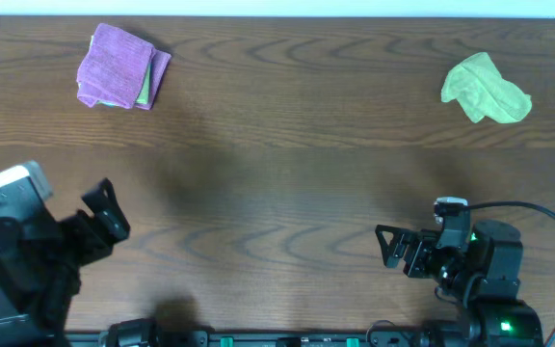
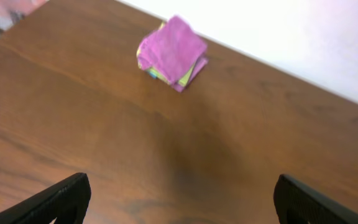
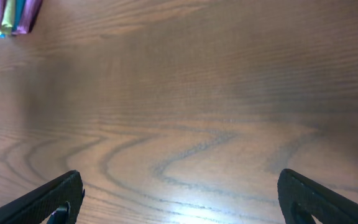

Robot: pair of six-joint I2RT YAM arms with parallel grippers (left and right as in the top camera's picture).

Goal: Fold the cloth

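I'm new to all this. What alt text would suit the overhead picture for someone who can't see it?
A dark wooden table seen from above holds a folded purple cloth stack at top left and a crumpled green cloth at top right. Near the bottom edge, the left gripper and right gripper sit open, holding nothing.

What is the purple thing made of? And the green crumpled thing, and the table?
The purple cloth looks like soft, fuzzy fabric, maybe microfiber or terry: matte, folded in thick layers. The green cloth looks like similar soft fabric, lying crumpled in loose wrinkles. The table looks like dark wood or wood-print laminate: grain lines, slight sheen.
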